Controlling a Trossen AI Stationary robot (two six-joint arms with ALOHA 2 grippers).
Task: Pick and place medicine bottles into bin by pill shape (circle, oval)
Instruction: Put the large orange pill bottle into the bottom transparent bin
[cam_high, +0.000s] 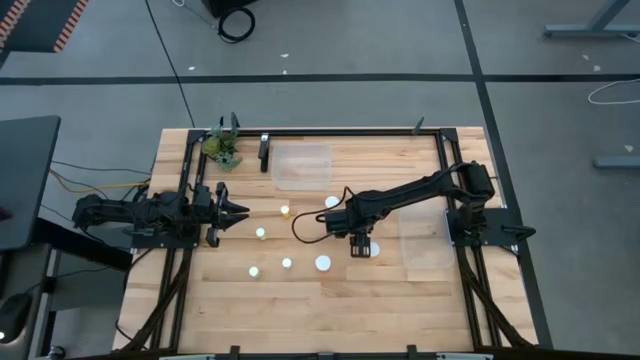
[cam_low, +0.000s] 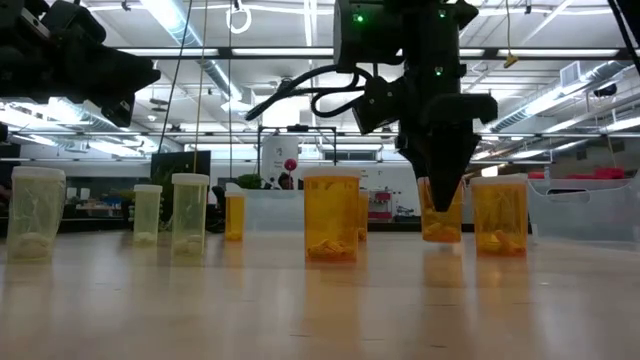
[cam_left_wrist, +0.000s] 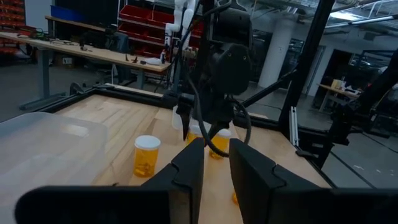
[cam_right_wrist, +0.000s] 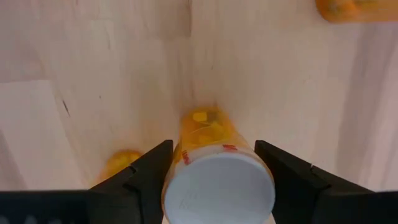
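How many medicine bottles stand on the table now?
8 medicine bottles. In the low view: three pale ones at left, one farther back, two overlapping near the middle, one under the right gripper, one right of it. Left gripper waits aside.

Overhead looking down, low level across tabletop, wrists close — all share table (cam_high: 300, 300)

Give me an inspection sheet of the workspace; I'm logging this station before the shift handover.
Surface: wooden table, black frame.
Job's things: medicine bottles stand scattered mid-table, e.g. one; clear bins at the far edge and right side.
Clutter: small green plant at the far-left corner.
Grippers: right gripper grips a white-capped bottle, fingers closed on it; left gripper waits at the left edge, fingers open.
Cables: black loop on the right arm; cable coil on the floor.
Surroundings: grey floor, workshop shelving behind.
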